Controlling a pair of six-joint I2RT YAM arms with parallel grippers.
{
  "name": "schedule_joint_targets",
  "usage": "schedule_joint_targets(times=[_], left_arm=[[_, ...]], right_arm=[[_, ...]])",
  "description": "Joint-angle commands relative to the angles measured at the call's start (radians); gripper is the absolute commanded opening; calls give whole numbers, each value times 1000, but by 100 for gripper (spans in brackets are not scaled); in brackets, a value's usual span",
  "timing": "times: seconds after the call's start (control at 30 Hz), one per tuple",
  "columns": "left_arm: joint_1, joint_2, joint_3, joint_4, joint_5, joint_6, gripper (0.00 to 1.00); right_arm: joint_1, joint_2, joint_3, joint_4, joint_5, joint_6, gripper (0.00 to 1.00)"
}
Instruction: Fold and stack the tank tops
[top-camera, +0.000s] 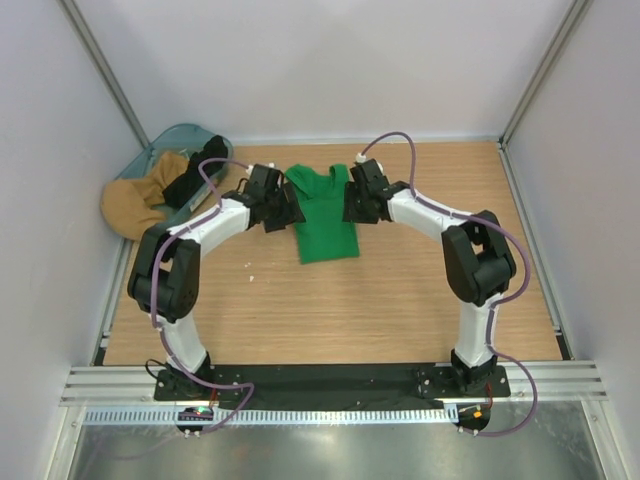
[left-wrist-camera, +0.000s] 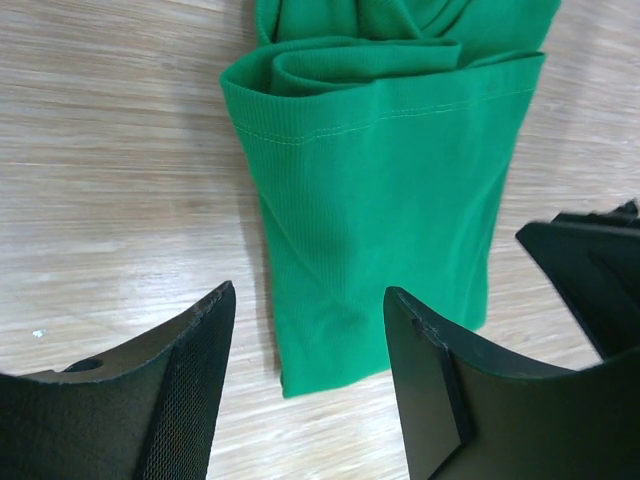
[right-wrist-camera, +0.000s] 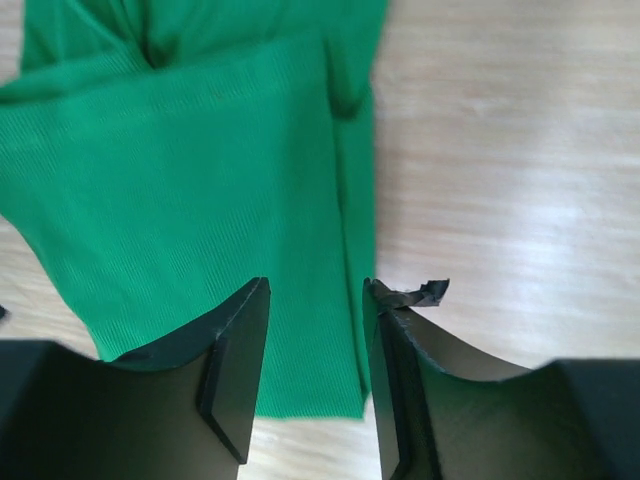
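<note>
The bright green tank top (top-camera: 325, 212) lies folded lengthwise on the wooden table, straps at the far end. My left gripper (top-camera: 283, 212) is open and empty just above its left edge; the green fabric (left-wrist-camera: 385, 210) shows between and beyond my fingers. My right gripper (top-camera: 356, 207) is open and empty above its right edge, jaws straddling the fabric's edge (right-wrist-camera: 200, 190). The black tank top (top-camera: 192, 178) lies bunched at the far left in a bin.
A teal bin (top-camera: 175, 150) at the far left corner holds the black top and a tan garment (top-camera: 140, 203). Bare wood table (top-camera: 400, 300) spreads in front of the green top. White walls enclose the space.
</note>
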Motion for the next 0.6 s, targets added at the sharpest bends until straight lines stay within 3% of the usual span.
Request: schedule_joint_targets(times=[0.0, 0.2, 0.4, 0.5, 0.57], left_arm=[[-1, 33, 31, 53, 1, 39, 62], [0, 91, 71, 56, 3, 50, 61], [2, 134, 120, 56, -13, 50, 52], [5, 141, 130, 56, -17, 50, 46], [6, 147, 139, 56, -22, 51, 41]], right_arm=[[-12, 53, 115, 43, -34, -26, 52], [-17, 154, 222, 24, -37, -31, 51], [-18, 214, 282, 1, -31, -31, 47], [-20, 234, 299, -2, -40, -33, 37], [-18, 231, 301, 0, -43, -37, 21]])
